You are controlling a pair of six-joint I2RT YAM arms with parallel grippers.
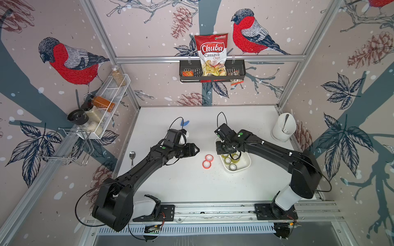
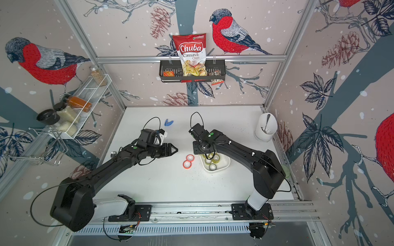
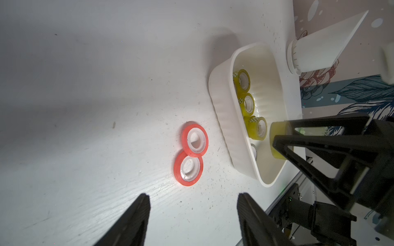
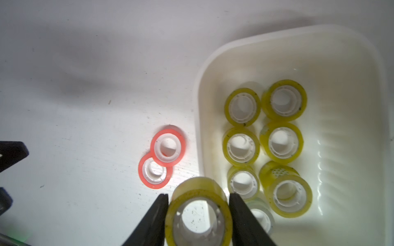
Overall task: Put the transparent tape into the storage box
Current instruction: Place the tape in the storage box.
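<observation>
The storage box (image 4: 200,119) is a shallow white tub right of the table's middle, seen in both top views (image 1: 245,167) (image 2: 226,164) and in the left wrist view (image 3: 221,119). Several yellowish transparent tape rolls (image 4: 242,106) lie inside it. My right gripper (image 4: 198,194) points down over the box's left rim (image 1: 226,153), shut on one more transparent tape roll (image 4: 198,184) (image 3: 277,138). My left gripper (image 3: 193,194) (image 1: 196,150) hovers open and empty above the table, left of two red tape rolls (image 1: 207,160) (image 3: 191,155) that lie beside the box.
A tall white cup (image 1: 283,127) holding a spoon stands at the back right. A spoon (image 1: 132,156) lies near the table's left edge and a blue clip (image 1: 185,123) at the back. A black basket (image 1: 212,74) with a chips bag hangs on the back wall.
</observation>
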